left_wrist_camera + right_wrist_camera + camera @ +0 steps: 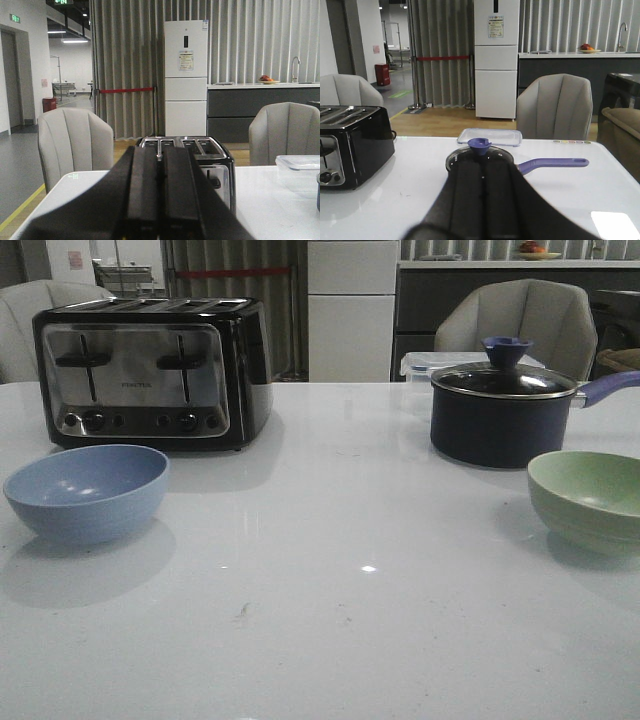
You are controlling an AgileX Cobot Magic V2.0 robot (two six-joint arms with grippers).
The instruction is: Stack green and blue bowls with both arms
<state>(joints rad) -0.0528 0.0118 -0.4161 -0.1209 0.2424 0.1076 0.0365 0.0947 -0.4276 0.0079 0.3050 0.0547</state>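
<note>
A broad, glossy white table (330,620) fills the foreground of the front view, its near edge closest to the lens and bare apart from faint marks. At its back left stands a large black and chrome four-slot toaster (150,370), slots up and dials facing forward. At back right sits a dark navy saucepan (500,420) with a glass lid (503,380), a blue knob and a purple handle pointing right; a clear plastic lidded container (425,365) lies just behind it. The dusty light blue matte round bowl (87,490) sits upright at the table's left side, in front of the toaster. The pale sage green matte round bowl (590,500) sits upright at the far right, in front of the saucepan and partly cut by the frame edge. The two bowls are well apart and neither is touched. In the wrist views the black left gripper (160,200) points toward the toaster with its fingers pressed together, holding nothing. The black right gripper (482,200) points toward the saucepan, fingers likewise closed and empty.
</note>
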